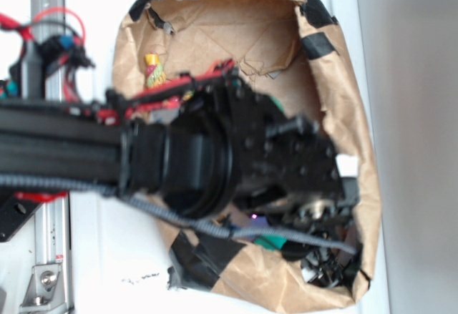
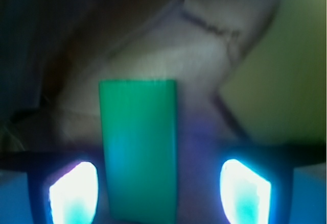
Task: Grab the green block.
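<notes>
I see flat solid-green rectangular block [image 2: 139,150] between spread black gripper [image 2: 158,191] fingers [image 2: 74,191] — nearer left one, gap on right; jaws open, nothing clamped — brown paper-lined bin [image 1: 343,92] below.

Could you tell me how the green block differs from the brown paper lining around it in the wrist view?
The green block is solid green; the brown paper is pale tan. The block has straight edges and smooth flat faces, whereas the paper is creased and folded. The block sits between the fingers of the end effector, nearer the left one; the paper spreads behind and beneath it. Both appear blurred in this view.
</notes>
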Tool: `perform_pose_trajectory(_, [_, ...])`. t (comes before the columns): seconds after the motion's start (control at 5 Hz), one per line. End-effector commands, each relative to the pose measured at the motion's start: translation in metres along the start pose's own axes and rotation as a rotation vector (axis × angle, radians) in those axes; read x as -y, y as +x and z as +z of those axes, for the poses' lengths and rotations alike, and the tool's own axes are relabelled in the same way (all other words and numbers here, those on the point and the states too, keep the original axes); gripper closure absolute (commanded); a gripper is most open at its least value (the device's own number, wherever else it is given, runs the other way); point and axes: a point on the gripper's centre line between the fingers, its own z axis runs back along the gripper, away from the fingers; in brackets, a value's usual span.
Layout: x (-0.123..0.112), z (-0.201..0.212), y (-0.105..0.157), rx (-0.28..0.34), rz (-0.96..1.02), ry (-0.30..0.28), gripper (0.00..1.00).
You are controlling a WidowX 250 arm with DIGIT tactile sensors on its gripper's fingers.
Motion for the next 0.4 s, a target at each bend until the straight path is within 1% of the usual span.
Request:
perform_pose_trajectory(0.0, [-0.0090, -0.0147, -0.0246, 0.027, -0.071, 0.046, 1.00])
perform_pose_trajectory(0.2, [-0.0161, -0.0157, -0.0231, 0.056, -0.110, 0.060, 1.00])
